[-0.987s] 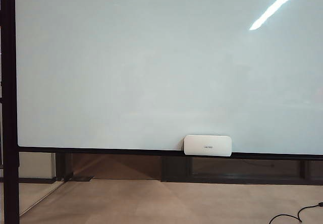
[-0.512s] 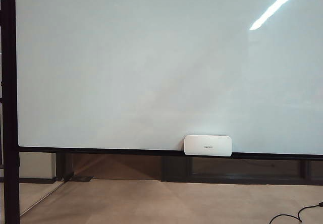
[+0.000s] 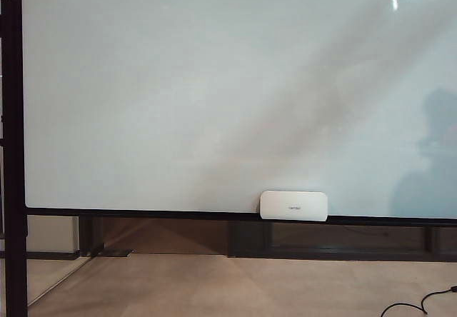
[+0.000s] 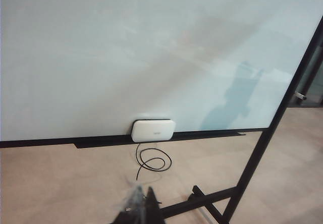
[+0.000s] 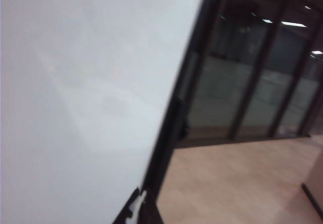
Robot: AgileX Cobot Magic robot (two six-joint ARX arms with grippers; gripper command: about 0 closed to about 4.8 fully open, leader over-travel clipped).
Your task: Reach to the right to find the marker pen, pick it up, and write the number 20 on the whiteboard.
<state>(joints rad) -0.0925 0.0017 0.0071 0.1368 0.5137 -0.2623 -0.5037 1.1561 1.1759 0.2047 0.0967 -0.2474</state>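
Both pincers, left (image 4: 143,204) and right (image 5: 137,208), closed before whiteboard (image 3: 214,88).

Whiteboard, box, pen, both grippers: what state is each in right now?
whiteboard: upright, blank, no 20 written.
white box: sitting at the board's bottom edge.
marker pen: not visible.
left gripper: tip near the frame edge, opening unclear.
right gripper: shut, holding nothing visible.

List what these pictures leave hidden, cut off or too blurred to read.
- Marker pen: in no view.
- Left tool: only dark tips at the left wrist view's edge; open or shut unclear.
- Right tool: cut off by the right wrist view's edge, blurred.
- White box: grey lettering too small to read.
- Whiteboard: right side cropped in the exterior view; no writing visible.
- Both arms: absent from the exterior view.
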